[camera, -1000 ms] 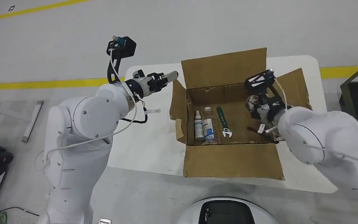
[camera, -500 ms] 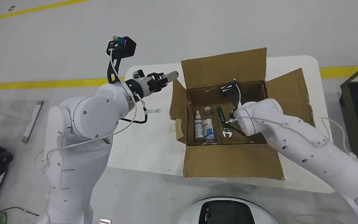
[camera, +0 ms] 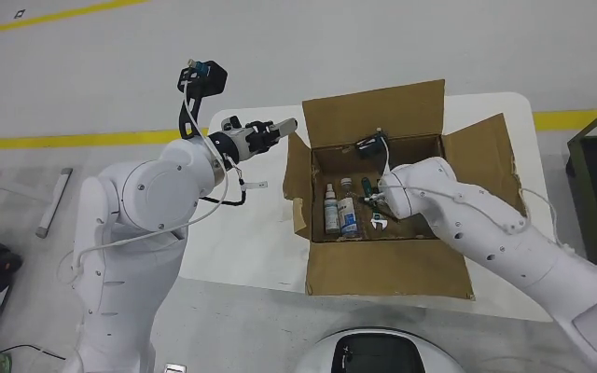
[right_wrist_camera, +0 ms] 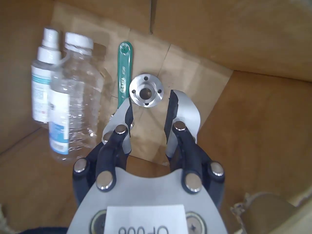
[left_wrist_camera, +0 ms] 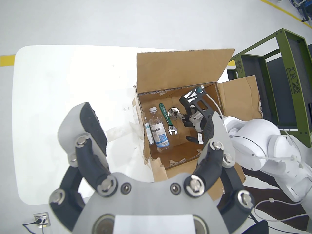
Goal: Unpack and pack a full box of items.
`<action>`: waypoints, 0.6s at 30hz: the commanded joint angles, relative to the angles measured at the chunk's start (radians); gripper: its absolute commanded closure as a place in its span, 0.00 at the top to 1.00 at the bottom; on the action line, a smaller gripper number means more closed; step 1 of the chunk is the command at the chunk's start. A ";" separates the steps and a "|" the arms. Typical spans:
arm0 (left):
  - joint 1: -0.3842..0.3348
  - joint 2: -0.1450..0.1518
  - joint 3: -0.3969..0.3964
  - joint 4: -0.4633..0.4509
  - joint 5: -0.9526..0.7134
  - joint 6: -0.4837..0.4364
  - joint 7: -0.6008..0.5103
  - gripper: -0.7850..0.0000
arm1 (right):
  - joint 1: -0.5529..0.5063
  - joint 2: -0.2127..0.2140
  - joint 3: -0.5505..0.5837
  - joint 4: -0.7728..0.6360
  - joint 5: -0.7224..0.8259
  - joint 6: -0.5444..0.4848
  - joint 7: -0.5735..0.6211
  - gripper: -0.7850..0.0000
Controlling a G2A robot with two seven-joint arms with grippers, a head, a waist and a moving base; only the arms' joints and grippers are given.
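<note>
An open cardboard box [camera: 373, 112] stands on the white table [camera: 242, 252]. On its floor lie a white spray bottle [right_wrist_camera: 45, 74], a clear water bottle [right_wrist_camera: 73, 93], a green-handled wrench [right_wrist_camera: 124, 69] and a round metal flange [right_wrist_camera: 146, 91]. My right gripper [right_wrist_camera: 150, 101] is down inside the box, open, with its fingertips on either side of the flange's near edge and nothing gripped. From above, the right arm hides the flange and part of the wrench [camera: 377, 222]. My left gripper [left_wrist_camera: 151, 122] hangs open and empty over the table, outside the box's left wall [camera: 297, 168].
The box flaps stand out on all sides, the front one [camera: 387, 270] lying toward me. A green metal rack [left_wrist_camera: 280, 74] stands past the table's right end. A small scrap of tape [camera: 256, 185] lies on the table left of the box.
My right arm swung from the box's right side across to its middle, and the gripper set the flange down beside the wrench. The left arm stayed put.
</note>
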 commanded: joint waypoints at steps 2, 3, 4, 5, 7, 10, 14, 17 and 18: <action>0.000 0.000 0.000 0.000 0.000 0.000 0.000 1.00 | -0.041 0.032 0.140 -0.161 0.001 -0.005 -0.027 0.20; 0.000 0.000 0.000 0.000 0.000 0.000 0.000 1.00 | -0.063 0.048 0.209 -0.237 -0.009 -0.007 -0.037 0.17; 0.000 0.000 0.000 0.000 0.000 0.000 0.000 1.00 | -0.098 0.064 0.277 -0.304 -0.028 -0.011 -0.035 0.12; 0.000 0.000 0.000 0.000 0.000 0.000 0.000 1.00 | -0.138 0.081 0.357 -0.375 -0.043 -0.013 -0.031 0.09; 0.000 0.000 0.000 0.000 0.000 0.000 0.000 1.00 | -0.232 0.111 0.530 -0.496 -0.063 -0.022 -0.025 0.03; 0.000 0.000 0.000 0.000 0.000 0.000 0.000 1.00 | -0.379 0.139 0.815 -0.588 -0.035 -0.032 -0.041 0.00; 0.000 0.000 0.000 0.000 0.000 0.000 0.000 1.00 | -0.555 0.149 1.155 -0.586 0.061 -0.042 -0.092 0.00; 0.000 0.000 0.000 0.000 0.000 0.000 0.000 1.00 | -0.675 0.145 1.327 -0.512 0.157 -0.086 -0.137 0.00; 0.000 0.000 0.000 0.000 0.000 0.000 0.000 1.00 | -0.710 0.142 1.365 -0.475 0.195 -0.102 -0.150 0.00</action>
